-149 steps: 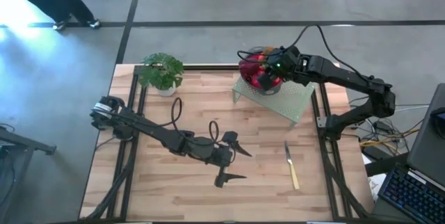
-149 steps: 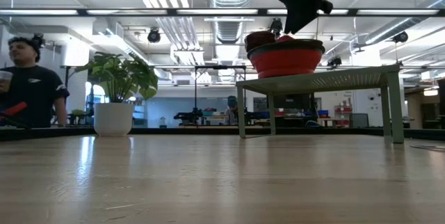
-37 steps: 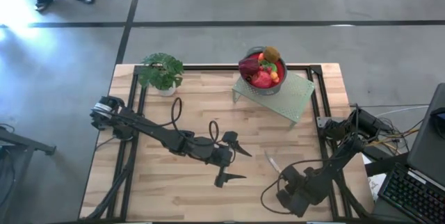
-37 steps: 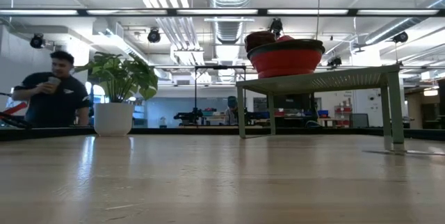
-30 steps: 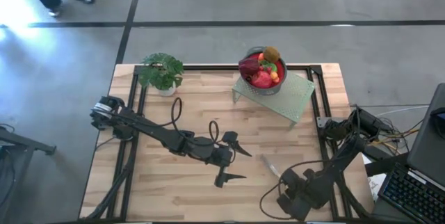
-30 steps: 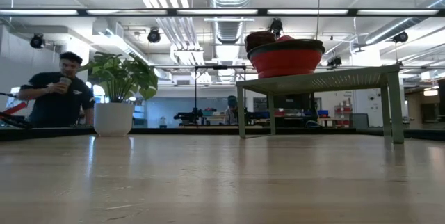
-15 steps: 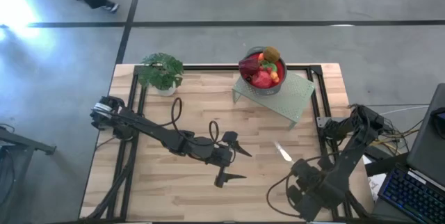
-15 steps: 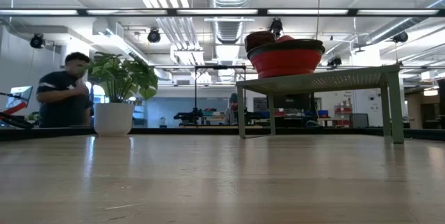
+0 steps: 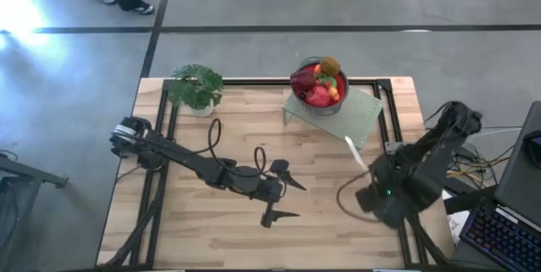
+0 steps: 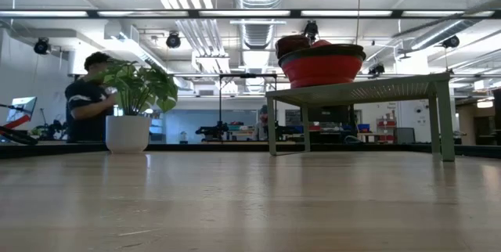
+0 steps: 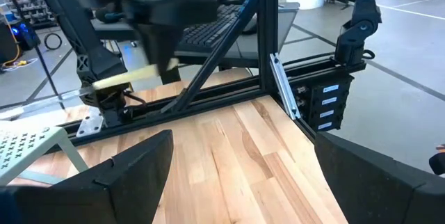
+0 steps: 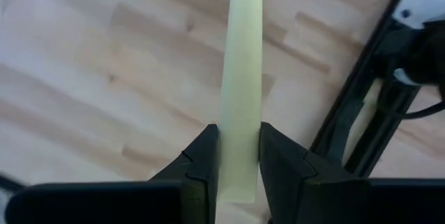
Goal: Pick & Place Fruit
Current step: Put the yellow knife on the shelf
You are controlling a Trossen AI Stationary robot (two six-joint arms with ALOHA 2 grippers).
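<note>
Table (image 9: 211, 234): pale wood planks with a dark frame rail along its sides. In the high view the lower left and the lower middle of the boards lie bare, and so does the strip between the plant and the stand.

Left gripper (image 9: 284, 194): centre of the high view, high over the boards, fingers spread wide with nothing between them. Its arm runs back to the table's left edge, with cable loops beside it.

Right gripper (image 12: 235, 156): right of centre in the high view, raised above the boards near the right rail, fingers clamped narrow on the pale handle of a knife (image 9: 354, 153). The knife slants up and left out of the gripper, and its tip lies over the near corner of the stand. The right wrist view shows the handle pinched between both fingers (image 12: 201, 158) — wood planks and the dark rail lie below.

Stand (image 9: 359, 124): pale green, perforated, on legs, upper right of the table.

Bowl (image 10: 322, 66): red, on the stand's far left end. It holds the fruit (image 9: 319, 82) — red, maroon, brown and small orange pieces heaped together. None lies on the boards.

Potted plant (image 9: 195, 86): leafy, white pot, upper left corner of the table.

Person (image 10: 90, 99): beyond the table, left in the low view, partly behind the plant.
</note>
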